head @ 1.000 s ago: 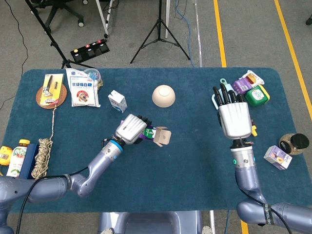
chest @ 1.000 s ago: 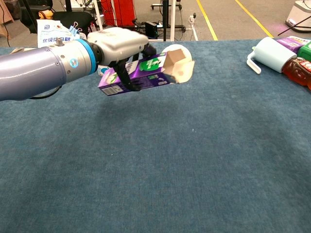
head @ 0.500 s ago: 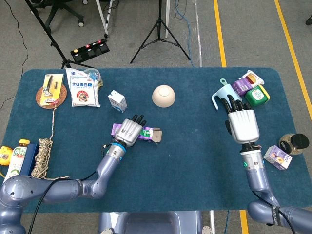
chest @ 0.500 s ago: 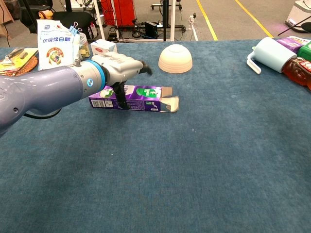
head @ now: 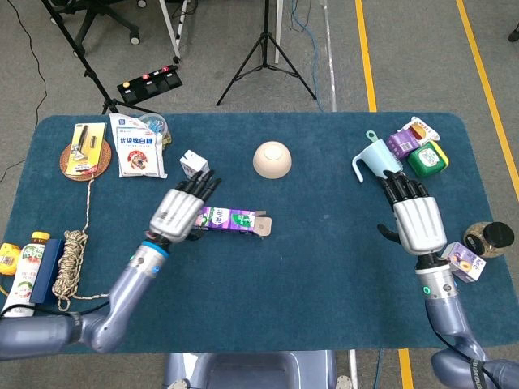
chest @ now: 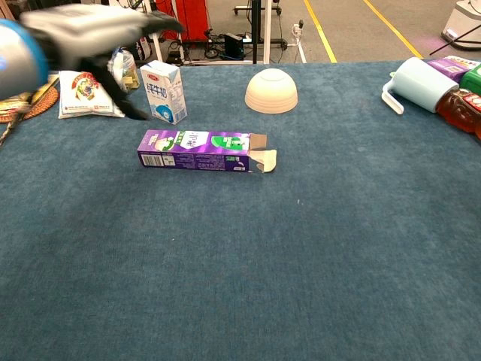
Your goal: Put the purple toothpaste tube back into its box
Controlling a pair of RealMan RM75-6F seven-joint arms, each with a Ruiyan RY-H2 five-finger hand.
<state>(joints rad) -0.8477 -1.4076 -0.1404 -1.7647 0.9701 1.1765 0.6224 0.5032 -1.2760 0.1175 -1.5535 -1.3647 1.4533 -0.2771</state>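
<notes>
The purple box (chest: 197, 150) is lying flat mid-tabletop (chest: 301, 263), flaps open. Both the left robot hand (head: 180, 212) and right robot hand (head: 416, 220) are hovering empty, fingers apart.

The box (chest: 198, 150) is purple with a green and white patch on top and plain tan flaps. The table (chest: 301, 248) is deep teal-blue. Far behind the box sits a cream bowl (chest: 270, 90); to its left, a white carton (chest: 164, 92) with red and blue print. At far right is a pale blue cup (head: 375, 159). The hands, left (head: 178, 212) and right (head: 417, 220), are silver-white with black fingers.
</notes>
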